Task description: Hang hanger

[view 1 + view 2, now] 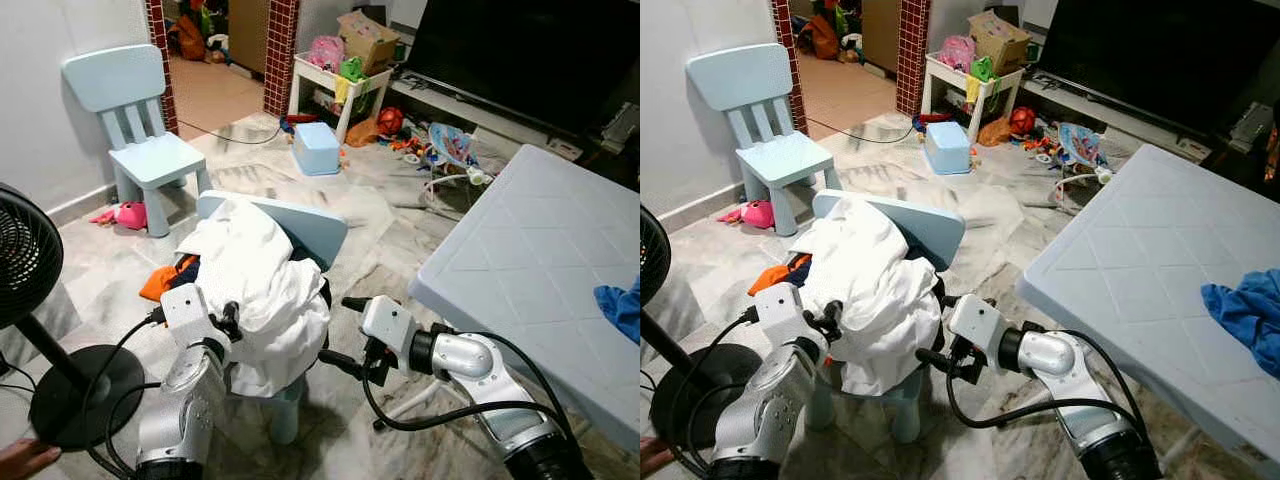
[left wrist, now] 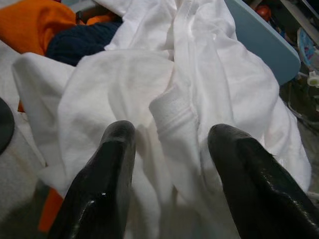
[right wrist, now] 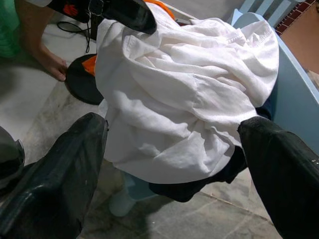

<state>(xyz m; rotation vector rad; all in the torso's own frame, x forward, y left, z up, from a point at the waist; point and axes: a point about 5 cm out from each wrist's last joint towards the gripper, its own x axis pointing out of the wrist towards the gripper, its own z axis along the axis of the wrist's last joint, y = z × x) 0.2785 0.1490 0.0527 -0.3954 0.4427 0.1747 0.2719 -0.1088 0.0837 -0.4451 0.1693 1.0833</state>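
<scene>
A heap of white clothing [image 1: 258, 285] lies over a small light-blue chair [image 1: 312, 226], with orange cloth [image 1: 160, 281] and a dark garment [image 2: 82, 42] under it. No hanger can be made out. My left gripper [image 1: 232, 318] is at the heap's left side, open, and a fold of the white clothing [image 2: 172, 112] lies between its fingers [image 2: 107, 169]. At the heap's right side my right gripper [image 1: 341, 333] is wide open, a little apart from the cloth. The white heap [image 3: 184, 94] lies ahead of its fingers [image 3: 75, 159].
A black standing fan [image 1: 22, 256] and its round base [image 1: 85, 395] are close on the left, with a person's foot [image 1: 24, 458] beside the base. A pale table [image 1: 540, 250] with a blue cloth [image 1: 620, 306] is on the right. A second blue chair [image 1: 140, 120], a step stool [image 1: 318, 148] and toys lie beyond.
</scene>
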